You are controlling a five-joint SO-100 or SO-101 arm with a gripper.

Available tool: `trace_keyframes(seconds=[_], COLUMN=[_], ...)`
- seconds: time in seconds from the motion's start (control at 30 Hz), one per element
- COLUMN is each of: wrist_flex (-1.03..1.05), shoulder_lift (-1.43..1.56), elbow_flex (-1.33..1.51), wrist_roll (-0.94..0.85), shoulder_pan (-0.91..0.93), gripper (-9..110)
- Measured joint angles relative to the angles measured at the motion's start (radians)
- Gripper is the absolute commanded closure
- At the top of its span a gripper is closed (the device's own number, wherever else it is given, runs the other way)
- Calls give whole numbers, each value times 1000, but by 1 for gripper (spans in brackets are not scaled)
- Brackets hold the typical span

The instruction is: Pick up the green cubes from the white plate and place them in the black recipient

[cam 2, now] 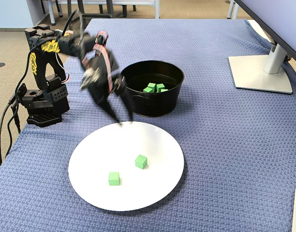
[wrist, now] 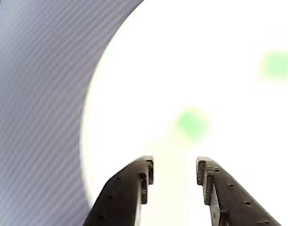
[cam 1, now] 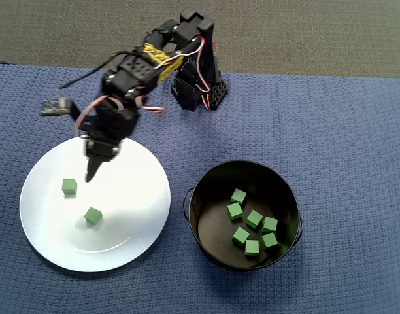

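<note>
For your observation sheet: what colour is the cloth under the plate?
Blue cloth, with a woven texture, clearest in the fixed view.

Two small matte green cubes [cam 1: 69, 186] [cam 1: 93, 215] lie apart on the large glossy white round plate [cam 1: 131, 222], toward its nine o'clock. Seven more [cam 1: 254, 219] rest inside the deep glossy black metal pot [cam 1: 206, 183], at the plate's three o'clock.

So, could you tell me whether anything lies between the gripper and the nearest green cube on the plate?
Nothing visible does. The open gripper hangs over the plate, and only bare plate separates it from the nearest cube. The second cube lies off to the side.
</note>
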Motion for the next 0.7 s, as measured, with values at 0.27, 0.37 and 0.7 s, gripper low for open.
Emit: trace_keyframes(seconds=[0.27, 0.37, 0.7], wrist_flex=[-86, -94, -34], shoulder_lift=[-193, -250, -365], elbow_flex=[5, 2, -83], wrist_roll=[-57, -57, -32], shoulder_pan=[124, 127, 129], gripper=[96, 83, 66])
